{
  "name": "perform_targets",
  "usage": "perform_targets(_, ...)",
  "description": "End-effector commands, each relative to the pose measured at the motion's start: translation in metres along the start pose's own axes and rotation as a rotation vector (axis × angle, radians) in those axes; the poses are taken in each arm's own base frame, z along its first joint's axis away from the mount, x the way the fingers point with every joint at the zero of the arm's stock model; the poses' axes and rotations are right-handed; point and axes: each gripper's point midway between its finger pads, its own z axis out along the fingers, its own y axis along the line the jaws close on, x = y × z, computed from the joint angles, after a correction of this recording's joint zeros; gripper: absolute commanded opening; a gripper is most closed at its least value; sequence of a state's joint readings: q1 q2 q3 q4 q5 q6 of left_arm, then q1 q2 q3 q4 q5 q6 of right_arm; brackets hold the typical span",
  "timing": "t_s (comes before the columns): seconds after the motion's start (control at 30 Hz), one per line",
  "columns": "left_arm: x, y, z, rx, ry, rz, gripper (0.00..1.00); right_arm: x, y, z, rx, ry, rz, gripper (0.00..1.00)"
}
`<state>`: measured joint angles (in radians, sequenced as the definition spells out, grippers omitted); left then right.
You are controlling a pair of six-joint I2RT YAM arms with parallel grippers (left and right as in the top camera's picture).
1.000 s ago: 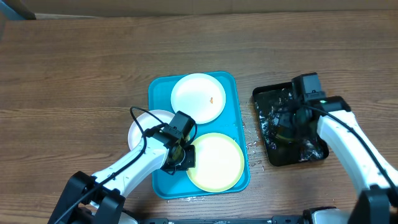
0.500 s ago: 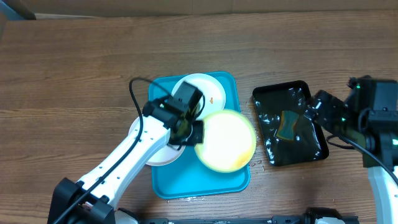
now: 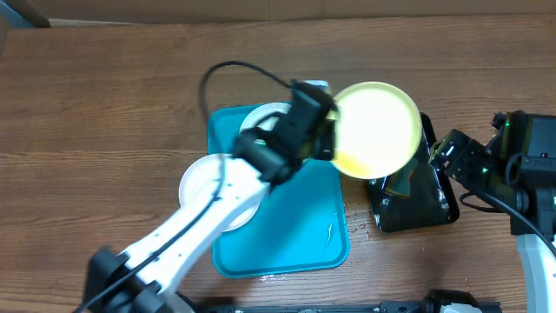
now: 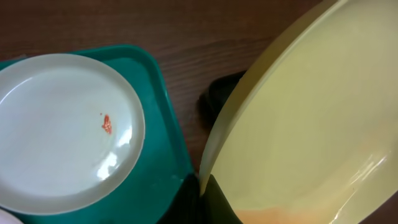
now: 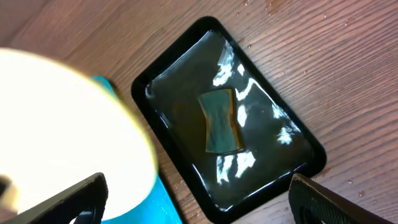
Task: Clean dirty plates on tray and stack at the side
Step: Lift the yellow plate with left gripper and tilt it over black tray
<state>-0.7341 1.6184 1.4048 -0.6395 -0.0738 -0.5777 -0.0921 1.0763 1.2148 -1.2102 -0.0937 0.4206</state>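
My left gripper [image 3: 328, 139] is shut on the rim of the pale green-yellow plate [image 3: 375, 129] and holds it tilted in the air over the left part of the black tray. In the left wrist view the jaws [image 4: 202, 186] pinch this plate's [image 4: 311, 124] edge. A white plate [image 3: 265, 122] with an orange-red smear [image 4: 106, 123] lies at the far end of the turquoise tray [image 3: 295, 235], partly hidden by my arm. Another white plate [image 3: 201, 181] lies over the left edge of the tray. My right gripper [image 3: 447, 155] is open and empty, right of the black tray.
The glossy black tray [image 3: 430, 213] stands right of the turquoise tray, wet, with a green-yellow sponge [image 5: 221, 121] lying in it. Water drops lie on the wood between the two trays. My left arm stretches across the turquoise tray.
My left gripper lifted the green-rimmed plate off the turquoise tray and carried it up and right over the black tray. My right gripper left the sponge and drew back right.
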Motion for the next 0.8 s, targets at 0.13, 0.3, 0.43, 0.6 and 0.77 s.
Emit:
perform_targets(0.13, -0.015, -0.029, 0.03, -0.302, -0.194, 0.17, 0.04, 0.003, -0.002, -0.005, 0.002, 0.007, -0.004, 0.95)
perform_targets(0.3, -0.039, -0.047, 0.008, -0.387, -0.344, 0.265, 0.04, 0.006, -0.004, -0.005, 0.009, 0.02, -0.002, 0.95)
perform_targets(0.43, -0.054, -0.064, -0.014, -0.446, -0.445, 0.368, 0.04, 0.006, -0.004, -0.005, 0.013, 0.019, -0.002, 0.95)
perform_targets(0.6, -0.062, -0.073, -0.032, -0.55, -0.518, 0.482, 0.04, 0.006, -0.006, -0.005, 0.02, 0.019, -0.001, 0.95)
perform_targets(0.77, -0.065, -0.074, -0.037, -0.585, -0.533, 0.528, 0.04, 0.007, -0.006, -0.005, 0.022, 0.022, -0.001, 0.95)
